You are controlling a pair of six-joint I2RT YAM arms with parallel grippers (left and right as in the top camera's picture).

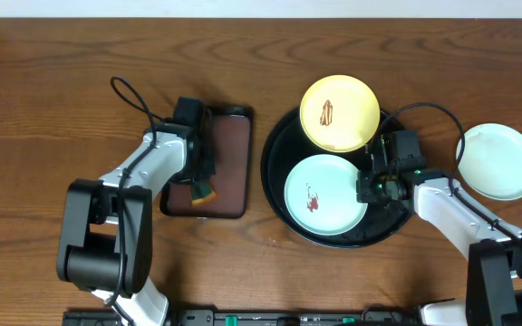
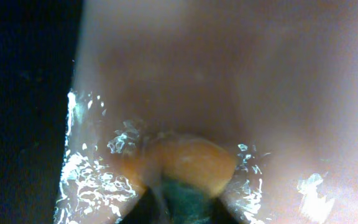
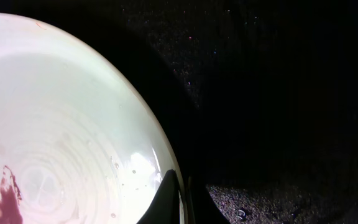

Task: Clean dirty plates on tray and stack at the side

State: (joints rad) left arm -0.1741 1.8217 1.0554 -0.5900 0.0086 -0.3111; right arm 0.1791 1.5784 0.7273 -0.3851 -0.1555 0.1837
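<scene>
My left gripper [image 1: 199,179] is over the brown tray [image 1: 234,136], clamped on the sponge [image 1: 206,191]. In the left wrist view the sponge [image 2: 188,163] presses down on the wet, shining surface, with water drops [image 2: 86,168] around it. I judge it is there to take up water, so that it can wipe well afterwards.

My right gripper [image 1: 374,178] is low inside the black tray [image 1: 275,177], at the right edge of the mint plate [image 1: 324,195]. This plate lies flat in the tray and carries a red-brown smear [image 1: 313,200]. In the right wrist view one dark finger [image 3: 168,199] sits on the plate's rim. The other finger is faint against the black tray, but the jaws are closed at the rim. I think the gripper is placed there to steady the plate, or to hold it by the edge, while the sponge comes over.

The yellow plate [image 1: 338,111] leans on the far rim of the black tray, also with a smear on it, so it waits for cleaning. The white plate [image 1: 497,160] lies on the table [image 1: 43,91] just right of the black tray and shows no stain. I judge it marks the place for the stack. Two plates are left to wipe.
</scene>
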